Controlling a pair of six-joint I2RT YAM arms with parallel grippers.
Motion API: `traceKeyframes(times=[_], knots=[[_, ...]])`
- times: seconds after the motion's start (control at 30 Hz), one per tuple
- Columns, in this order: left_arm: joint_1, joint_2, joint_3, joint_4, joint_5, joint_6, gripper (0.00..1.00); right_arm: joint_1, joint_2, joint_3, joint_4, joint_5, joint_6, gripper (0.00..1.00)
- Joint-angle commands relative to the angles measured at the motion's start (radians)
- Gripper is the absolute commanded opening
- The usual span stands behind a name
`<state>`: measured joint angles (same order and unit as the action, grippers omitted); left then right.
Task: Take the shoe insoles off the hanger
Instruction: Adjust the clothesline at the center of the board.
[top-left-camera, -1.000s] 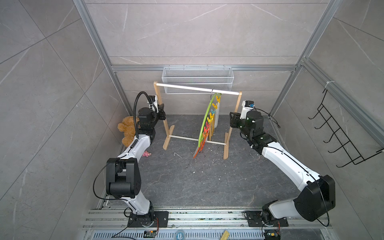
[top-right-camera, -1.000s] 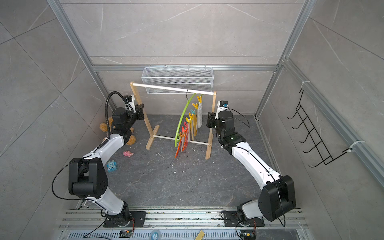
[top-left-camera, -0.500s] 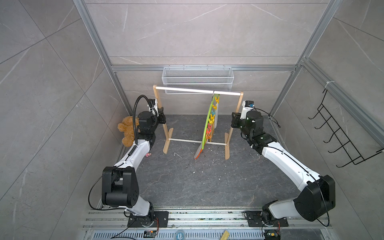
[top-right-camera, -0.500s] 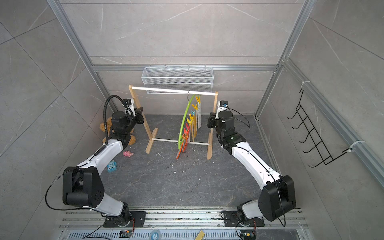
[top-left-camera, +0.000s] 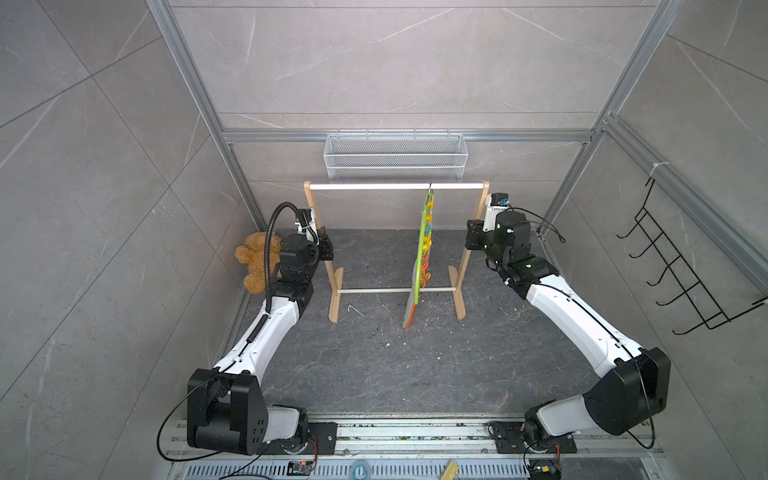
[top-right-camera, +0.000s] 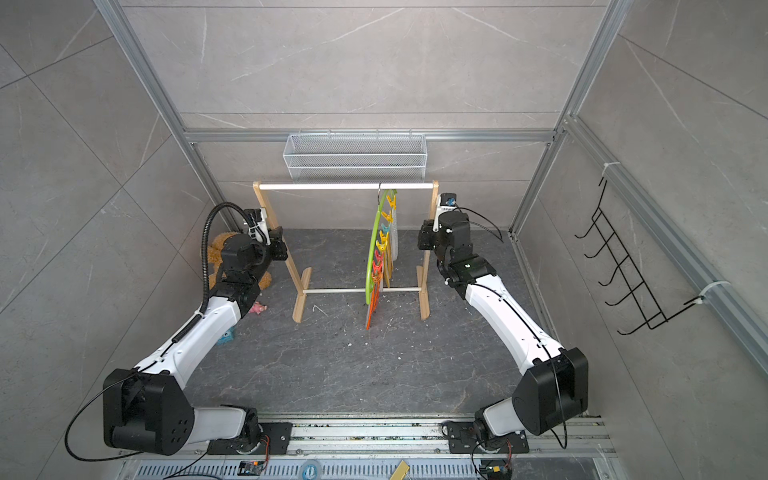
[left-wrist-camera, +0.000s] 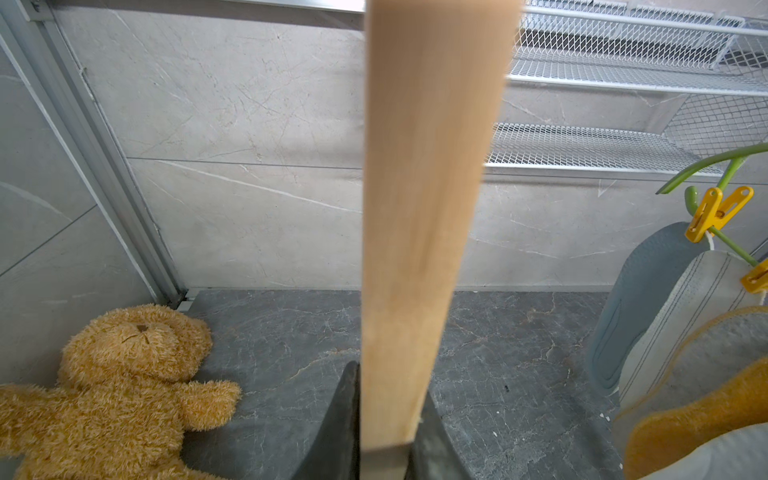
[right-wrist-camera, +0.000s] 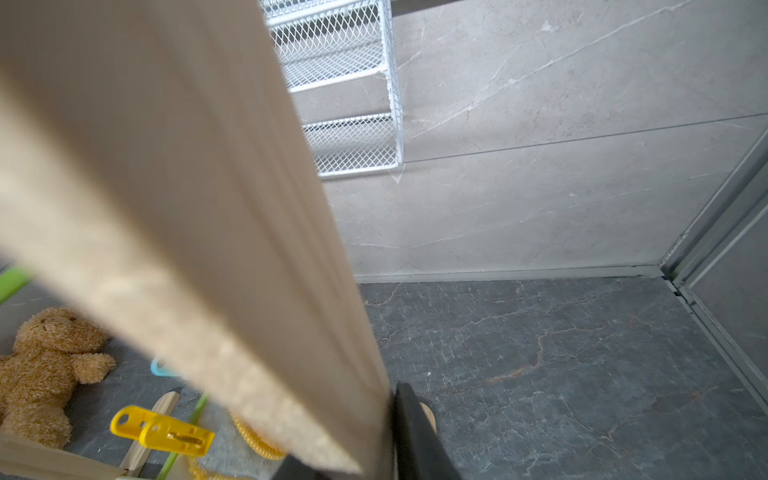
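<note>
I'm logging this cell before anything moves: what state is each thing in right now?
wooden rack, standing on the floor
left pincer, shut on the wooden rack's upright
right pincer, around the other upright, closure unclear
hanger, hooked on the rack's white rail
shoe insoles, clipped to the hanger
teddy bear, lying on the floor

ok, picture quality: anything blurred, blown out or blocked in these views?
Left wrist: the rack's left upright is close and soft, blocking the middle; teddy bear sharp. Right wrist: the right upright is blurred, covering nearly half the picture. In both top views: sharp, but the white rail looks blown out.
</note>
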<state>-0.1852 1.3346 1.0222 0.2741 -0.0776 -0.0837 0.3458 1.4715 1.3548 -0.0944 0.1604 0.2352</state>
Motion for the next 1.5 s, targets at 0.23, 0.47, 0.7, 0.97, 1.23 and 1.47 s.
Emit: traceKeyframes(times=[0.23,0.47,0.7,0.97,1.23,1.47], knots=[[-0.09,-0.096,-0.028,0.051,-0.024,-0.134,0.0,-0.059,0.048,0.073,-0.01,-0.066,0.003,0.26],[-0.115,-0.123,-0.027,0.029,-0.074,-0.143,0.0,-0.074,0.105,0.137,-0.03,-0.093,0.004,0.26],[-0.119,-0.127,-0.044,0.002,-0.09,-0.158,0.0,-0.074,0.14,0.158,-0.039,-0.099,0.006,0.33],[-0.119,-0.129,-0.074,0.013,-0.112,-0.142,0.32,-0.075,0.103,0.094,-0.017,-0.094,0.01,0.69],[-0.119,-0.16,-0.104,0.01,-0.108,-0.122,1.0,-0.074,0.002,-0.016,0.027,-0.112,0.008,0.89],[-0.119,-0.235,-0.169,-0.011,-0.097,-0.121,1.0,-0.074,-0.131,-0.137,0.033,-0.114,0.028,1.0]])
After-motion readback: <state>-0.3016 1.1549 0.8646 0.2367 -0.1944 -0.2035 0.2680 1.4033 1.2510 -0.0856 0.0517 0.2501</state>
